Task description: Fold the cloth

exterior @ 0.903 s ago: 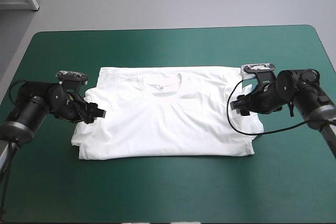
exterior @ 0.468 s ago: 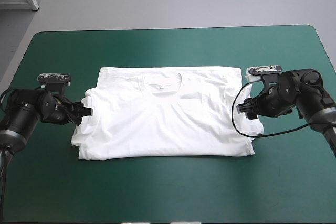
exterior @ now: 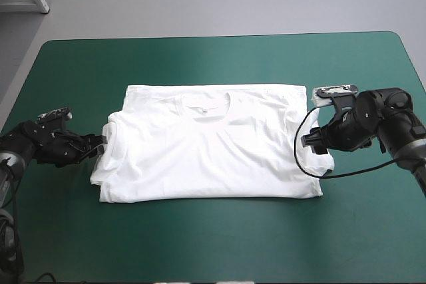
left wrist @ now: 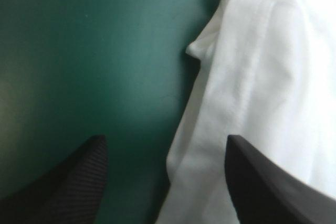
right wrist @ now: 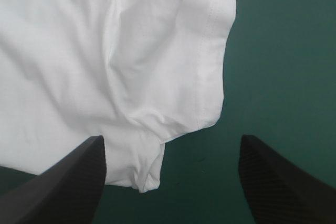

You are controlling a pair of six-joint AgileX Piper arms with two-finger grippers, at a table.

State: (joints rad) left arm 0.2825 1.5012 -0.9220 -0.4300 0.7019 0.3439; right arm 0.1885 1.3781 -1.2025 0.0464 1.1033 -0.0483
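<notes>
Bottom of the high frame: bare strip of teal-green cover [exterior: 213, 244]. Above it the T-shirt [exterior: 213, 144] lies spread flat at frame centre, front up. Its hem is toward the near edge and its collar [exterior: 206, 103] toward the far edge. Both sleeves look tucked against the body, so the outline is roughly rectangular.

Mid-left: the left gripper [exterior: 100, 145] sits low at the shirt's left edge; can't tell if it touches. In its wrist view the black fingers are spread wide and hold nothing. The shirt's edge runs between them, one finger over the cover, the other over cloth.

Mid-right: the right gripper [exterior: 311, 139] is at the shirt's right edge, fingers likewise spread and empty. The tucked sleeve [right wrist: 205, 61] lies just ahead of it, between the fingers.

Handling, my read: thin cotton, light and limp with no stiffness. It will sag and drag, and the plies can separate. Pinch at the side edges where the sleeve doubles over and catch every layer, or only the top ply lifts. Grab both sides symmetrically and keep tension across.

Top of frame: the shirt is well clear of the far edge.
</notes>
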